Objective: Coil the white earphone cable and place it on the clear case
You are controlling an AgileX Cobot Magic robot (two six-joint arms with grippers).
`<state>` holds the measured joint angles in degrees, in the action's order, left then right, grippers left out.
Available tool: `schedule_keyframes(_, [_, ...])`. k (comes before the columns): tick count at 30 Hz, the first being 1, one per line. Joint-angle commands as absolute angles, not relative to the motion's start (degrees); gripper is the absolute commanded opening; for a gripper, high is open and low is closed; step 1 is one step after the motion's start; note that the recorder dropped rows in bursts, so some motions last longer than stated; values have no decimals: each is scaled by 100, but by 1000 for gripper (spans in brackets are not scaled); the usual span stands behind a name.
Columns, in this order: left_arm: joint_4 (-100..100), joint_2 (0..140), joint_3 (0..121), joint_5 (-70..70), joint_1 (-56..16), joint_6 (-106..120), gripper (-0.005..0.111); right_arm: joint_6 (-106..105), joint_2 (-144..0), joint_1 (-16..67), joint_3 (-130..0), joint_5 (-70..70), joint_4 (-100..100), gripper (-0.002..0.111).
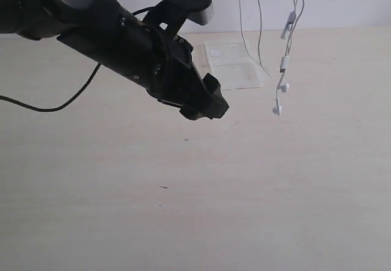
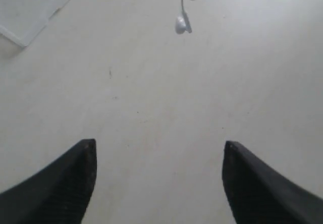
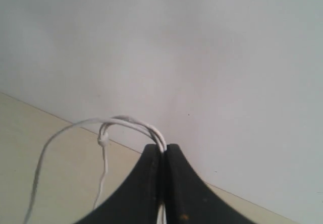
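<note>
The white earphone cable (image 1: 286, 57) hangs in the air just to the right of the clear case (image 1: 235, 66). Its strands run up out of the top of the exterior view, so whatever carries them is cut off there. The right wrist view shows it: the right end effector (image 3: 162, 151) is pressed together on several strands, which loop out from between its tips. A small lump on that loop is too blurred to name. The earbuds (image 1: 278, 108) dangle lowest, and whether they touch the counter (image 1: 183, 210) cannot be told. The case lies flat on the counter, its near left corner hidden behind the left end effector (image 1: 208, 106). That one's fingers (image 2: 75, 183) stand wide apart with nothing between them. Its wrist view catches only a corner of the case.
</note>
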<state>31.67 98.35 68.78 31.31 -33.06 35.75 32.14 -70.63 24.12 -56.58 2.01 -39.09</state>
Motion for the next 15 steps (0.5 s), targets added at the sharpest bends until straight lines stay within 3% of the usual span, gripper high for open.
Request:
schedule_keyframes(1, [3226,9608,6525,1737,-3313,3841,68,3162,-7079,2418,-5707,255,-3906,0])
schedule_keyframes(9, [3214,9136,5960,-695,-3325,3944,68,3162,-7079,2418,-5707,324,-3906,0])
schedule_keyframes(15, [1559,9005,5420,-1985,-3325,1931,68,3173,-7079,2418,-5707,324,-3881,0])
